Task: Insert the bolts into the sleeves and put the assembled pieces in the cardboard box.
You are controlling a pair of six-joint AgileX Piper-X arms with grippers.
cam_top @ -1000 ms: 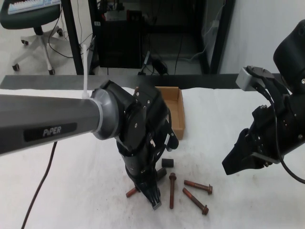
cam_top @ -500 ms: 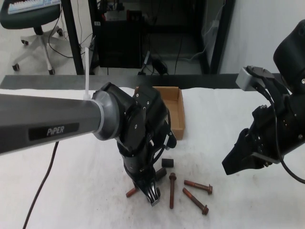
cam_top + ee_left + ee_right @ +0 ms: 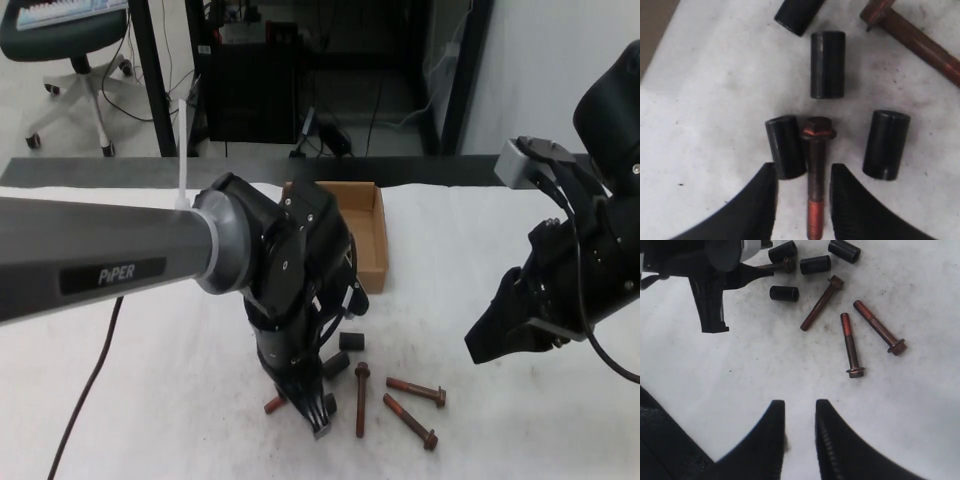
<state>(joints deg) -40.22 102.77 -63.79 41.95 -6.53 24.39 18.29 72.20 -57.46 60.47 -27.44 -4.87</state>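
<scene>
White bench point(image 3: 150, 400), cardboard box point(image 3: 372, 240) at 12 o'clock of the parts pile. Left gripper point(image 3: 802, 210) open, straddling a bolt point(image 3: 815, 175); shank lengthwise between fingers, head outward, sleeve point(image 3: 785, 147) just beside. Right gripper point(image 3: 800, 435) open, empty, well off at 3 o'clock. Left clearly nearer.

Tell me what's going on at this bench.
The left gripper is down at the white cloth, open and straddling a bolt that lies next to a black sleeve. The right gripper hovers open off to the side, holding nothing. Three more bolts and the other sleeves lie loose; no bolt is in a sleeve yet. The cardboard box stands farther back.
</scene>
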